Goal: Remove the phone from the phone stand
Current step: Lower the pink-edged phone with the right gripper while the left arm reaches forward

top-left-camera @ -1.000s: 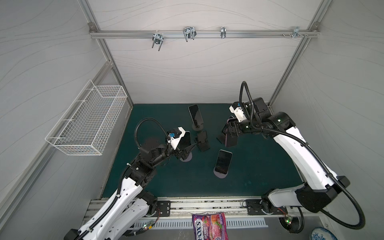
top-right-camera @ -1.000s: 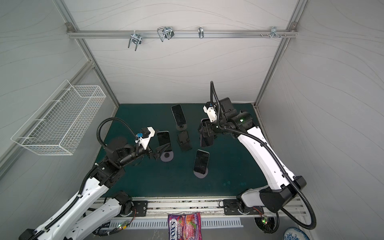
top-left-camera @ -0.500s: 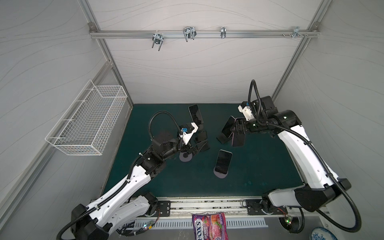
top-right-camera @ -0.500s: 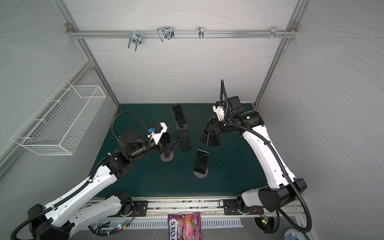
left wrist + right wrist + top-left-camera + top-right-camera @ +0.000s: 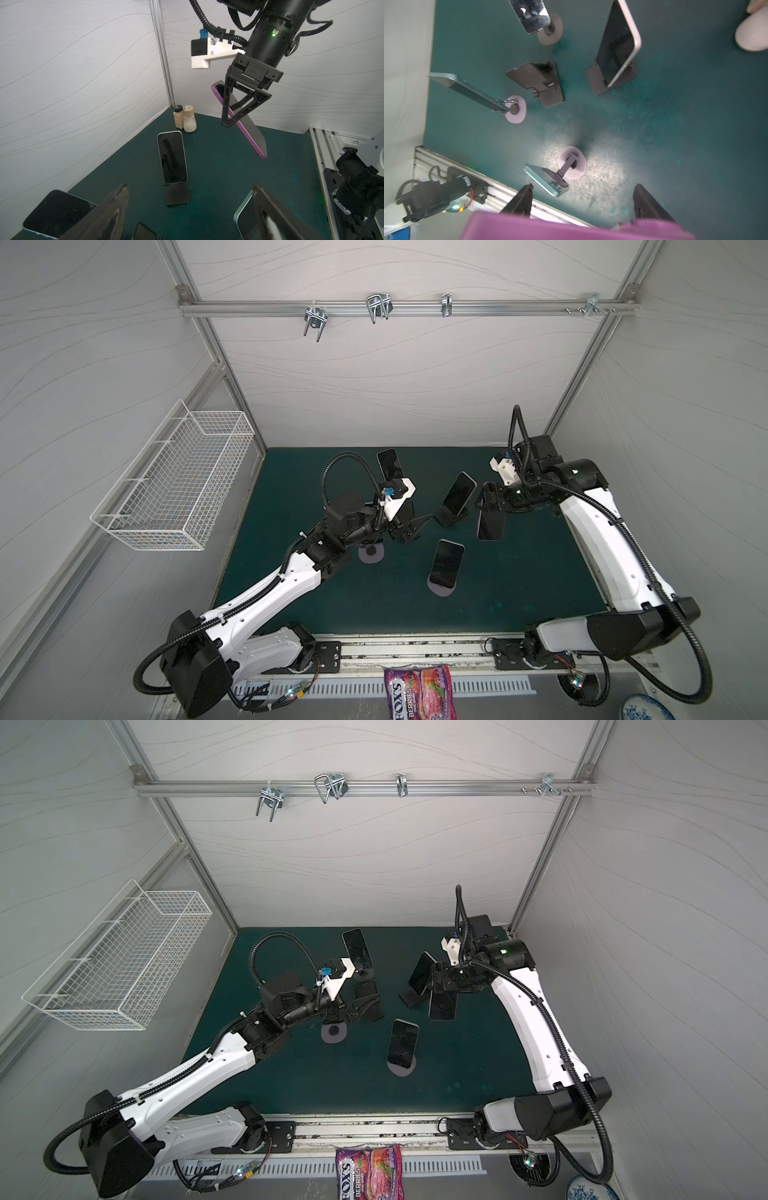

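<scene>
My right gripper (image 5: 489, 502) (image 5: 583, 185) is shut on the purple phone (image 5: 491, 525) (image 5: 442, 1006) (image 5: 247, 129), which hangs in the air clear of every stand. The empty black folding phone stand (image 5: 537, 83) (image 5: 366, 990) sits mid-mat. My left gripper (image 5: 409, 527) (image 5: 189, 185) is over it, open and holding nothing. In the left wrist view its fingers (image 5: 110, 214) frame a light-edged phone (image 5: 172, 158) leaning on another black stand (image 5: 177, 196).
Other phones rest on stands: one at the back (image 5: 388, 464), one in front (image 5: 446, 562), one on a black stand (image 5: 458, 494). A round base (image 5: 371, 553) sits under my left wrist. Two shakers (image 5: 186, 121) stand in the corner. A wire basket (image 5: 178, 481) hangs at left and a candy bag (image 5: 419, 693) lies in front.
My right gripper has carried the purple phone to the right, away from the empty stand. My left arm has swung right, from the round-base stand to over the empty black stand, jaws still open.
</scene>
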Available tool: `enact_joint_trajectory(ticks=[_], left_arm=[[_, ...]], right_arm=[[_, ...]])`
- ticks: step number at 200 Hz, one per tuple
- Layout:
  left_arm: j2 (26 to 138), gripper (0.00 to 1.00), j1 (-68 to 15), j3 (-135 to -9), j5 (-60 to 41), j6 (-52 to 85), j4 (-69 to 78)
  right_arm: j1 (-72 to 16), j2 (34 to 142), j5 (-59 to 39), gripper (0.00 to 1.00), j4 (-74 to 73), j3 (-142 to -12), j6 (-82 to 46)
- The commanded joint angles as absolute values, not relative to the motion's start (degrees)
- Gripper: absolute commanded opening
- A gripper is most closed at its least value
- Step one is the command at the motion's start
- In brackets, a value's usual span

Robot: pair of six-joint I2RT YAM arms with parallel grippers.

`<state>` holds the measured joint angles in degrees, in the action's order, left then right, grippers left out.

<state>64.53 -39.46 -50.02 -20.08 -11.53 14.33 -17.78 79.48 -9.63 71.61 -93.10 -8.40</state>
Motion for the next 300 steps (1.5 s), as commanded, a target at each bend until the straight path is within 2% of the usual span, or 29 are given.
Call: enact_joint_trajectory(ticks=[1,66,159,216,300], left_arm=[[65.79,0.94,-39.72,-53.58,-21.57,-10.99,19.11],[70.12,0.94,-39.86,-53.88,-21.80,-7.02,26.92],[70.31,0.94,-40.91,-52.30,-19.20,-7.24,26.13],[71.88,0.94,-41.31,-52.43,-19.60,-5.76,27.83],[73.36,0.94,-41.92,-52.54,-20.26,-6.64,28.52]], right_arm=[[-17.14,80.24,-7.92,0.61,75.00,-94.18,-6.64],[-16.54,81.58,-1.30,0.60,78.51,-94.40,-4.63],[-14.17,83.35,3.85,0.59,75.35,-88.50,-3.64],[-9.93,87.95,3.56,0.57,68.81,-82.67,-3.44],[-1.78,95.82,5.26,0.55,65.86,-83.03,-1.92]])
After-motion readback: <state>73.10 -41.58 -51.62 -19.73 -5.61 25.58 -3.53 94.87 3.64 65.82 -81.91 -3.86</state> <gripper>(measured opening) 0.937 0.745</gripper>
